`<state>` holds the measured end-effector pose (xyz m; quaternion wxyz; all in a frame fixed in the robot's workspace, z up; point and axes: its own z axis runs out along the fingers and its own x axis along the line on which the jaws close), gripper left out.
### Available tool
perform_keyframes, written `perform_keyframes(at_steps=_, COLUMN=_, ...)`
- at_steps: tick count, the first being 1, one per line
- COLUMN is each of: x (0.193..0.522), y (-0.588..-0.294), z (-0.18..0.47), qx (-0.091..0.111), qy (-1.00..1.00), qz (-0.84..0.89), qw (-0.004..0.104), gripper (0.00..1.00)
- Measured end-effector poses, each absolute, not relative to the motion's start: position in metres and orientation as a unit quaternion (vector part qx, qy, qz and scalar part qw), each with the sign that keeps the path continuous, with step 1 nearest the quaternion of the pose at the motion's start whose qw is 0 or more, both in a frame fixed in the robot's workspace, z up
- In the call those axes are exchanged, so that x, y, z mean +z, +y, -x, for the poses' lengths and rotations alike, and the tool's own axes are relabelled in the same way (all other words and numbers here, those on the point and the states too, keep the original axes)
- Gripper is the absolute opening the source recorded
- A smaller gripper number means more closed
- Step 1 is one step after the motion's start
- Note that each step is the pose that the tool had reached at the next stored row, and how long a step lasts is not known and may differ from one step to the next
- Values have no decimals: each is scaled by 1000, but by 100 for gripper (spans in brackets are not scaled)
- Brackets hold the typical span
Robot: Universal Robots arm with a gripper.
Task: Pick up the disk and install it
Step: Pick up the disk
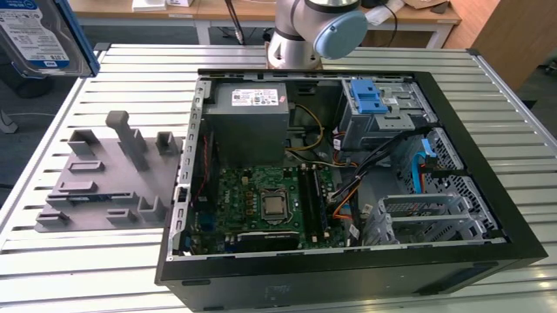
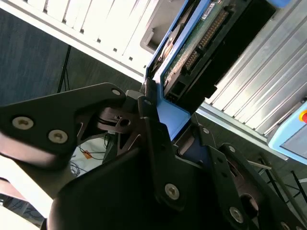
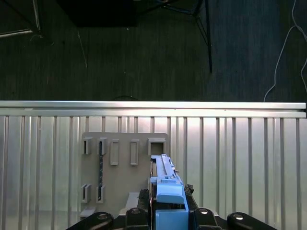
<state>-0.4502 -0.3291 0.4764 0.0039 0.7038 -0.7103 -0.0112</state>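
Observation:
The disk (image 1: 35,32), silver with a white-and-blue label in a blue carrier frame, hangs high at the exterior view's far left, above the table's edge. In the second wrist view my gripper (image 2: 168,112) is shut on the disk (image 2: 201,43), with the black fingers (image 2: 153,143) clamping the blue frame and the circuit-board side showing. In the first wrist view the disk (image 3: 165,179) stands edge-on in my gripper (image 3: 168,203), raised over the grey holder rack (image 3: 124,163).
An open black computer case (image 1: 304,287) lies on the slatted metal table (image 1: 87,261). Inside it are a grey power supply (image 1: 248,117), a motherboard (image 1: 270,205) and a drive bay with a blue latch (image 1: 372,98). The grey rack (image 1: 104,176) sits left of the case.

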Motion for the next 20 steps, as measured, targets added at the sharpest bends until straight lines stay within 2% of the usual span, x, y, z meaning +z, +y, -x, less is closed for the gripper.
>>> perform_keyframes(at_steps=20, x=477, y=-329, z=450, qx=-11, qy=-710, qz=-704, qw=4, gripper=36)
